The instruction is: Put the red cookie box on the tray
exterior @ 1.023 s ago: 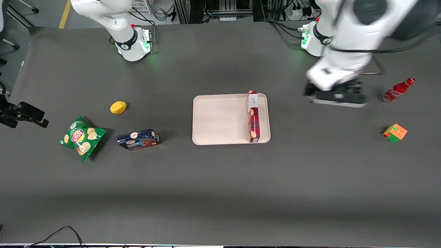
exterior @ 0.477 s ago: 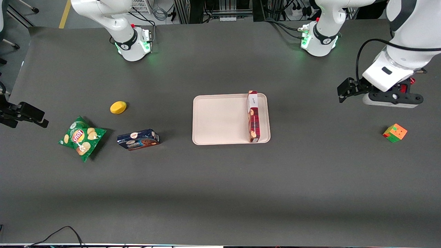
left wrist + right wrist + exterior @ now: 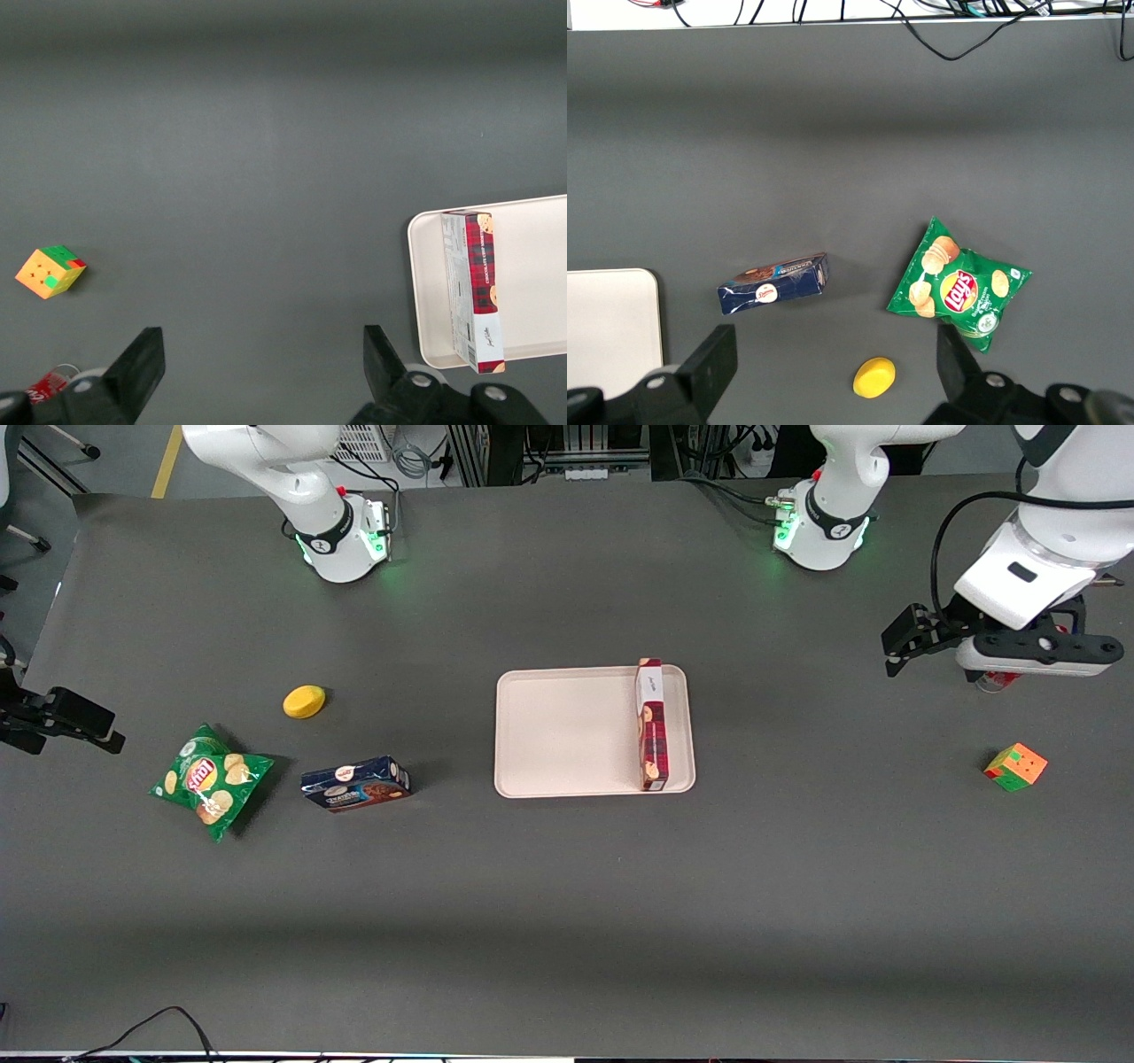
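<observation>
The red cookie box [image 3: 652,726] stands on its long narrow side on the tray [image 3: 558,731], along the tray edge toward the working arm's end, with its white end section farther from the front camera. The left wrist view shows the same box [image 3: 474,292] inside the rim of the tray [image 3: 540,266]. My left gripper [image 3: 1032,657] hovers well away from the tray, toward the working arm's end of the table. It is open [image 3: 263,350], with only bare table between its fingers.
A red cola bottle [image 3: 997,680] lies mostly hidden under the gripper. A colourful cube [image 3: 1015,767] sits nearer the front camera. Toward the parked arm's end lie a dark-blue cookie box [image 3: 355,783], a green chips bag [image 3: 210,778] and a yellow object [image 3: 304,701].
The gripper has swung away from the tray toward the working arm's end, stopping over the cola bottle. The red cookie box has stayed put on the tray.
</observation>
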`<state>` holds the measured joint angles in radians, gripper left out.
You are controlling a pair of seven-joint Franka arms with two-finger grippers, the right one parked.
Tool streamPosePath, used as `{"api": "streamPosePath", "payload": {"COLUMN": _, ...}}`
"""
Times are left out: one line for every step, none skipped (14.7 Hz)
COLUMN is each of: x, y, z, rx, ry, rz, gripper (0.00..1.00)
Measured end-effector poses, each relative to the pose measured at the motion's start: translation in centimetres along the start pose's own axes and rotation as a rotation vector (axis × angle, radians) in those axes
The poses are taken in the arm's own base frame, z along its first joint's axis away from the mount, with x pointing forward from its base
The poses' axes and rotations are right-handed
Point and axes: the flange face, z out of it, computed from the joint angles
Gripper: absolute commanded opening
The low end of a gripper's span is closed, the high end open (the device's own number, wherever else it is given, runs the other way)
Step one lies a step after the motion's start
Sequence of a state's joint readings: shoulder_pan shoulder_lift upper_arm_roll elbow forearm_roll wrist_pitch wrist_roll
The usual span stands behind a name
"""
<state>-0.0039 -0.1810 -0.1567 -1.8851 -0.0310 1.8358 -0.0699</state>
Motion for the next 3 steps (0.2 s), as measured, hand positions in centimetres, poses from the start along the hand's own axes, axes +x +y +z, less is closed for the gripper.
{"api": "streamPosePath", "payload": {"x": 0.11, "y": -0.19, "z": -0.2, "rx": -0.001, "ry": 0.004, "rz": -0.004, "gripper": 1.0}}
{"api": "streamPosePath", "payload": {"x": 0.18, "y": -0.46, "z": -0.36, "rx": -0.001, "ry": 0.008, "rz": -0.009, "gripper": 1.0}}
{"api": "streamPosePath", "payload": {"x": 0.23, "y": -0.81, "z": -0.46, "rx": -0.001, "ry": 0.01, "rz": -0.015, "gripper": 1.0}}
